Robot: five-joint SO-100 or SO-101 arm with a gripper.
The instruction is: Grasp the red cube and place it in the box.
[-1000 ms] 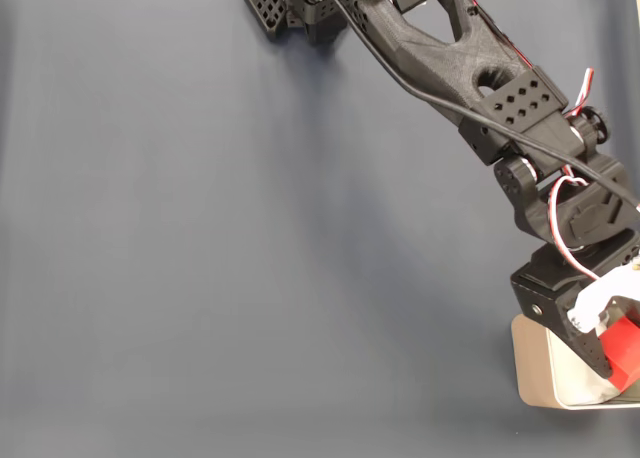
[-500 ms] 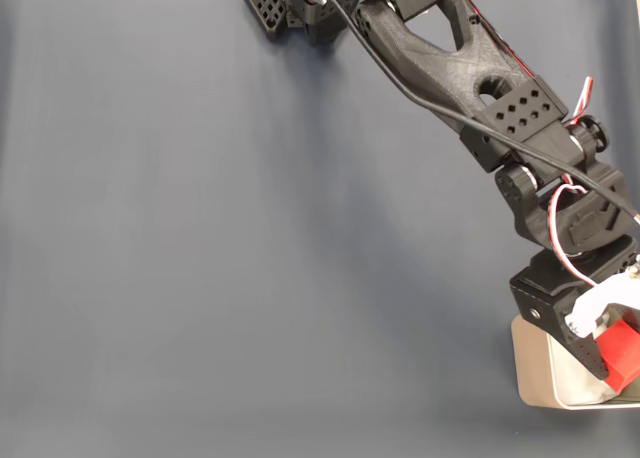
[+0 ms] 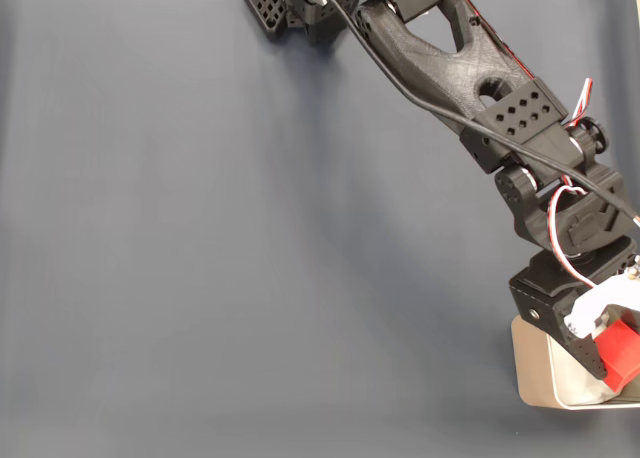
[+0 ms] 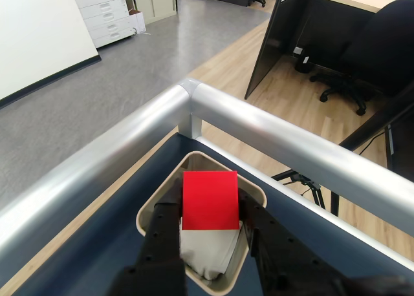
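**Q:** Wrist view first: what is the gripper [image 4: 210,226] doing?

**A:** Its two black fingers [image 4: 165,228] are closed against the left and right sides of the red cube [image 4: 209,200], pinching it between them. The cube is held above the box [image 4: 150,211], a beige container with rounded corners and a crumpled white lining inside. Whether the cube touches the lining cannot be told.

**Q:** And from the fixed view?

**A:** The black arm [image 3: 450,63] reaches from the top edge down to the lower right corner of a dark grey-blue mat [image 3: 220,238]. The gripper [image 3: 605,353] sits over the box [image 3: 530,378], which lies at the frame's right edge. The red cube [image 3: 622,356] shows between the fingers, over the box's inside.
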